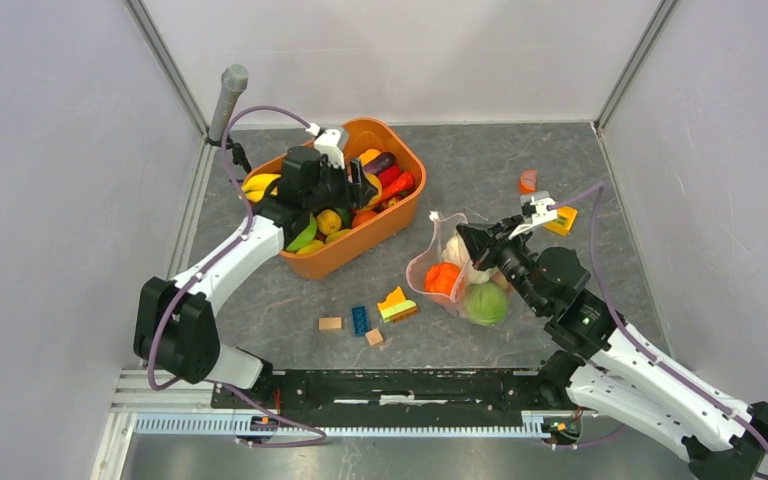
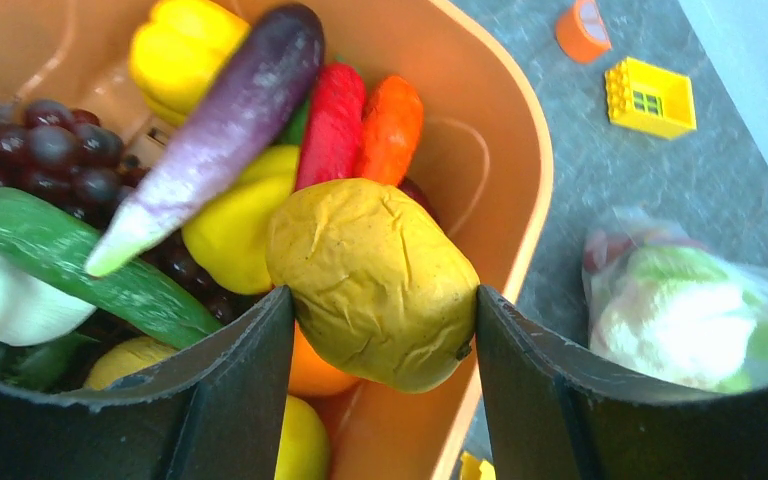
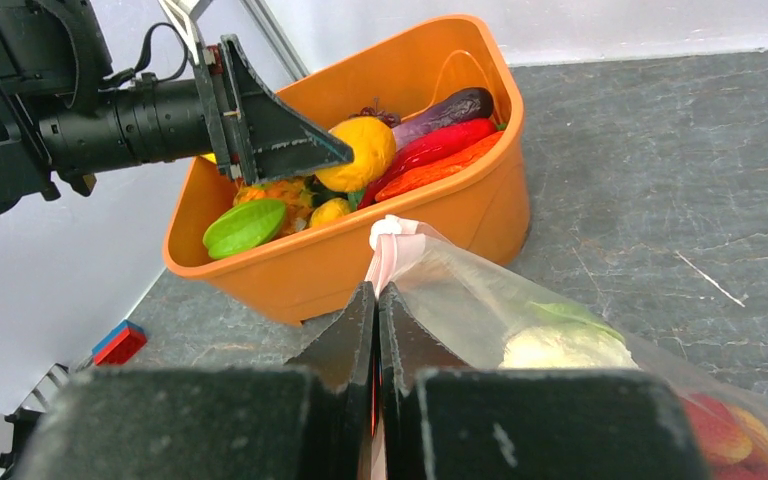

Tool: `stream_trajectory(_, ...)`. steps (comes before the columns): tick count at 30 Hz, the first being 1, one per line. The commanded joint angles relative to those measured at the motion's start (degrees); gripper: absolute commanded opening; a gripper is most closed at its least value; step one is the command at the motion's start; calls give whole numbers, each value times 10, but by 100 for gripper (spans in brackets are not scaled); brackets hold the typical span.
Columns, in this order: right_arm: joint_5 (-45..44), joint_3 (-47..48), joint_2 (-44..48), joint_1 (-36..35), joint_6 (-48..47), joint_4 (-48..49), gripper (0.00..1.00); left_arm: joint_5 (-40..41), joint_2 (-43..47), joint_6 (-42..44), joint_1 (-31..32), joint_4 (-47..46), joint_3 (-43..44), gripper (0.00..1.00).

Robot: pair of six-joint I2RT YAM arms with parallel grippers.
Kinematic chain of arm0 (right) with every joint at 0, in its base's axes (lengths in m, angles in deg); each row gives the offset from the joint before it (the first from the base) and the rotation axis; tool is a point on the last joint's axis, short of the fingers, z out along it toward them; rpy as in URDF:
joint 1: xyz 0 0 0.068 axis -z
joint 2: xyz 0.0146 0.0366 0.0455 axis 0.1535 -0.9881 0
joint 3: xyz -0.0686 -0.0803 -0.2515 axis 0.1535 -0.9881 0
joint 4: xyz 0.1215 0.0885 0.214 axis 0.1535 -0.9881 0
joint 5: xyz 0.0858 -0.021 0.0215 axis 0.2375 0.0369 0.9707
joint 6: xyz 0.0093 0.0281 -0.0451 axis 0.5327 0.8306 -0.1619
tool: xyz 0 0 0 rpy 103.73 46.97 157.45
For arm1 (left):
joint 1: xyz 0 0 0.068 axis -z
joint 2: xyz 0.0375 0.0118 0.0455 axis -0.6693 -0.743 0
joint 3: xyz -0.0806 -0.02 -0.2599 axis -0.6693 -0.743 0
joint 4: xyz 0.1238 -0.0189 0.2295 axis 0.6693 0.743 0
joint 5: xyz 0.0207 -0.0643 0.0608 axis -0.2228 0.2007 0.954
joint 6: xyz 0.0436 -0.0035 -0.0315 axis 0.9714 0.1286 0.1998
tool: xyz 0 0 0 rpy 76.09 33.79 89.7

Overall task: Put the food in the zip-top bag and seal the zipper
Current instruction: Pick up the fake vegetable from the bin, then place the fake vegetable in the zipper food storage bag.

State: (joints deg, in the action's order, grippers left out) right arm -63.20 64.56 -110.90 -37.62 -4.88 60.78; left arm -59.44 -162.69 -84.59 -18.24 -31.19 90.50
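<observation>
Yellow fruit (image 2: 375, 285): clamped between left fingers (image 2: 230, 370), over orange tub (image 2: 520, 180).
Zip-top bag (image 1: 422, 265): on desk (image 1: 520, 160) beside tub, part filled; right fingers (image 3: 345, 345) pinched together on its zipper (image 3: 388, 250).
Risk: narrow mouth; fruit may catch its rim and drop.

You'll note: tub (image 1: 370, 242) orange; wrinkled fruit (image 2: 372, 282) mustard-yellow; aubergine (image 2: 222, 120) purple fading to white; zipper (image 3: 388, 255) pale pink on clear bag (image 3: 480, 310); tabletop (image 1: 480, 170) mottled grey.

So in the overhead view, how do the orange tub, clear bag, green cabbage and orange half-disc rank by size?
Largest first:
1. orange tub
2. clear bag
3. green cabbage
4. orange half-disc
</observation>
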Motion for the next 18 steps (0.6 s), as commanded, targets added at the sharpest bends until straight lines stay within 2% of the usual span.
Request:
stream_trajectory(1,12,0,-2,0,11,38,4,-69,8,38,2,40,-7,62)
stream_trajectory(3,13,0,-4,-1,12,40,4,-62,-8,48,2,54,-5,65)
stream_trajectory(5,17,5,-10,0,11,38,4,-55,-18,52,3,53,-8,73)
stream_trajectory(9,19,17,-19,0,6,31,4,-47,-33,59,3,49,-3,80)
stream_trajectory(15,17,20,-26,0,6,34,4,-47,-57,65,3,60,6,87)
stream_trajectory(18,20,24,-32,0,6,31,4,-45,-64,64,4,61,7,87)
